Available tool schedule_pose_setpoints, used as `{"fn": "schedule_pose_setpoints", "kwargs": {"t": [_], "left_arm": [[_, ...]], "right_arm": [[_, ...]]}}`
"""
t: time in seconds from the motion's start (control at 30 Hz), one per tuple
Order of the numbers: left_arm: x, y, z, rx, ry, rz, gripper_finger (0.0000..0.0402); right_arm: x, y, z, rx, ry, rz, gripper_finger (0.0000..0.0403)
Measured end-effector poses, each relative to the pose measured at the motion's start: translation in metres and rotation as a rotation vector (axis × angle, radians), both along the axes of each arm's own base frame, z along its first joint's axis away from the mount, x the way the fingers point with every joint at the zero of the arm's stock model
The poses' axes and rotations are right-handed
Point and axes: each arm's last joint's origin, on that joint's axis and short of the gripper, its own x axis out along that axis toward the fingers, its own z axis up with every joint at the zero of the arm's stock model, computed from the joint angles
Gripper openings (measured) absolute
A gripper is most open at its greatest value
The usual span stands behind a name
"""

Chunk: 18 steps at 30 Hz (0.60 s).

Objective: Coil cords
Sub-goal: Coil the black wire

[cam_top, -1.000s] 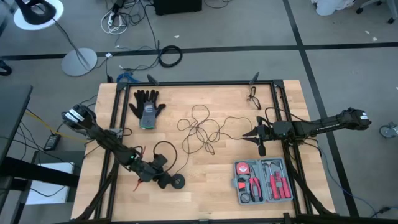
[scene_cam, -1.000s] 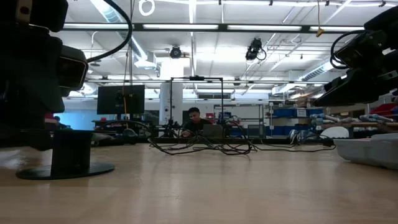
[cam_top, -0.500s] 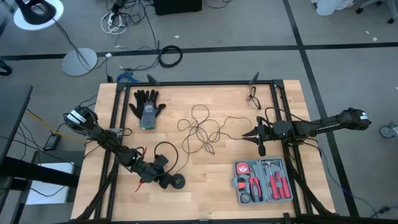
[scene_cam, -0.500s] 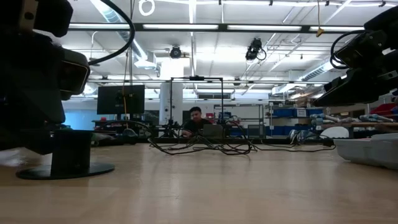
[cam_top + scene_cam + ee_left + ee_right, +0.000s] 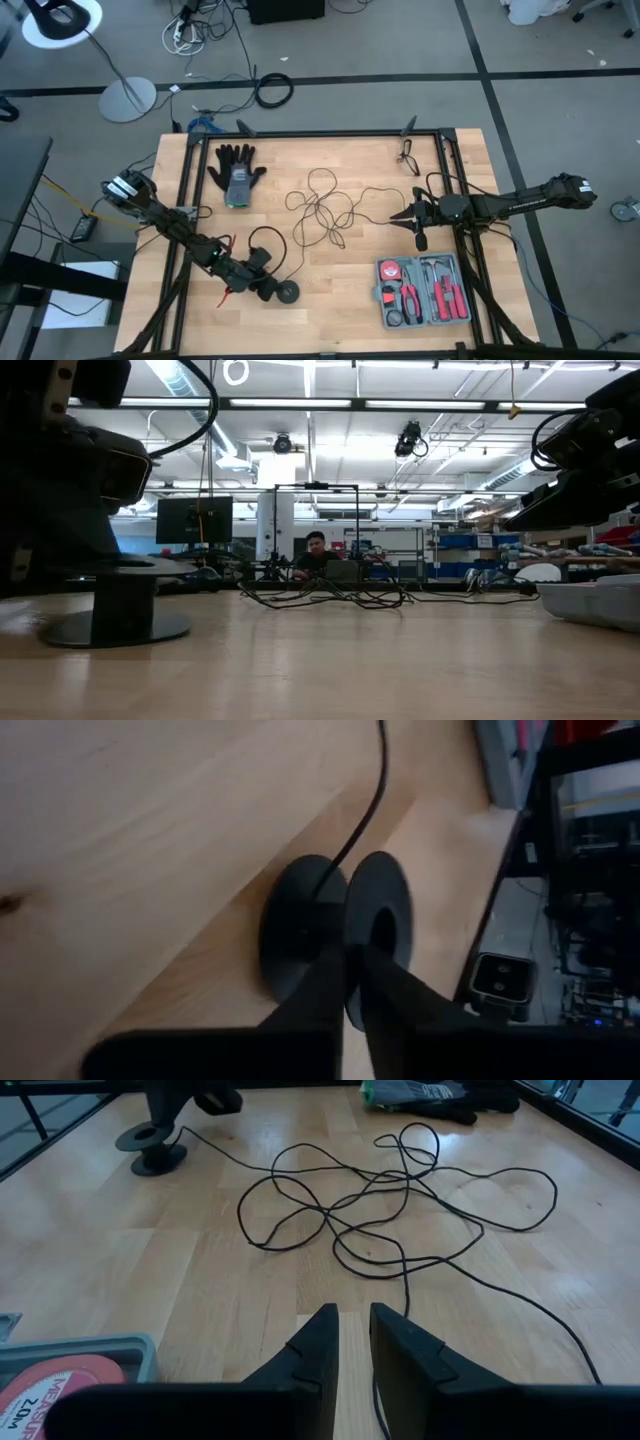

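The cord is one thin black wire, lying as a loose tangle mid-table. One end runs in a loop to a small black spool of two round discs on a short hub. The spool stands near the front left on its lower disc. My left gripper sits at the spool, shut on it. My right gripper hangs open over the table right of the tangle, with nothing between its fingers; the wire lies ahead of it. My left gripper pinches the rim of the spool's upper disc between its two fingers. The fingers come slanting down from the table's left. The spool stays upright with its lower disc on the table, and the wire leads away from the hub.
A black and grey glove lies at the far left and a pair of glasses at the far right. A grey tray of red-handled tools sits at the front right. A person sits beyond the table.
My left gripper has shut on the spool's upper disc without moving away. In the low view that disc now shows above the hub, and the spool has shifted slightly. The tangle and my right gripper have kept still.
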Motion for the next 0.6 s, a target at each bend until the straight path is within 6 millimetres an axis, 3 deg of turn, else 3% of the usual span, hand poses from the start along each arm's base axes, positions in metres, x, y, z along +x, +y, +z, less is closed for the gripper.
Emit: {"fn": "schedule_pose_setpoints", "kwargs": {"t": [0.3,0.6], "left_arm": [[0.0035,0.0005,0.0047,0.198,-0.123,-0.067,0.0001],[0.0054,0.0084,0.0040,0.588,-0.185,-0.112,0.0000]], "right_arm": [[0.0000,0.0000,0.0000,0.000,0.000,0.000,0.0061],[0.0000,0.0000,0.0000,0.000,0.000,0.000,0.0061]]}}
